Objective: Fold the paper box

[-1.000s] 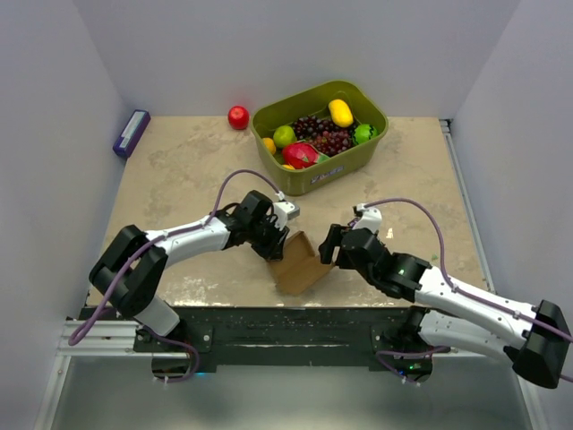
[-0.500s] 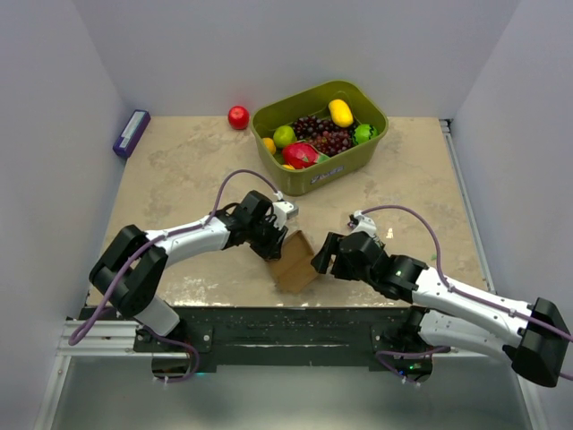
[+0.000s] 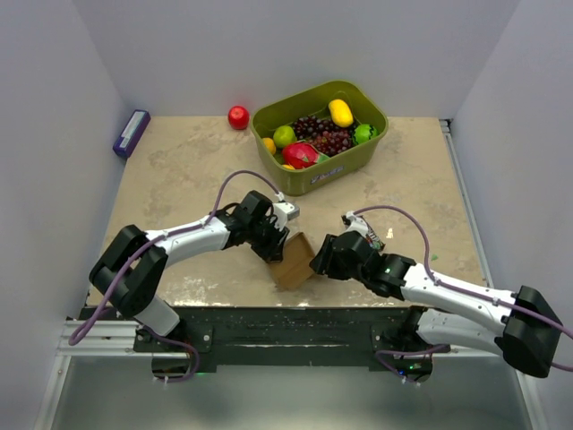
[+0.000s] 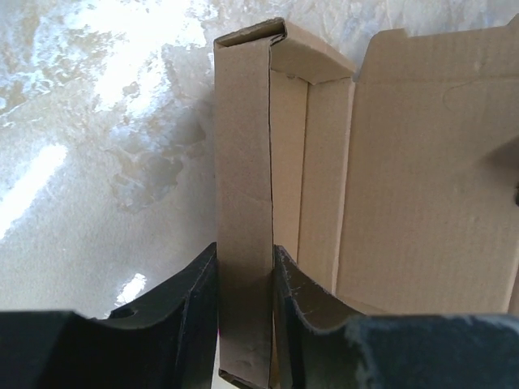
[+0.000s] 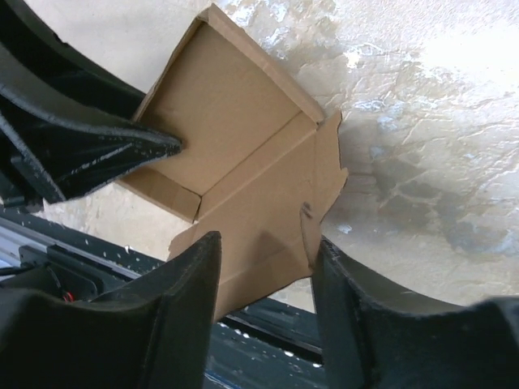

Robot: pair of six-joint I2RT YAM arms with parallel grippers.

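1. Your left jaws are pinching one side wall of the paper box (image 4: 243, 243). The wall is folded double and stands upright between them, and the grip looks the same as a second ago.
2. The change is on the right. A second ago the right jaws stood spread wide and a little off the box. They have since come in against its open side and narrowed.
3. A loose flap now lies in the gap between the right jaws, with its edges close to both of them. The pictures do not show whether they have truly bitten on it, so I cannot tell.
4. The box sits between your two sets of jaws, resting on the surface (image 3: 179, 179). Its base panel spreads flat away from the left jaws toward the right ones. One far corner, beyond the left jaws, is already formed.
5. This suggests one wall is done and anchored, and the flap at the right jaws is next. Keep the left pinch firm while you lift that flap, because thin cardboard will likely buckle or slide otherwise.
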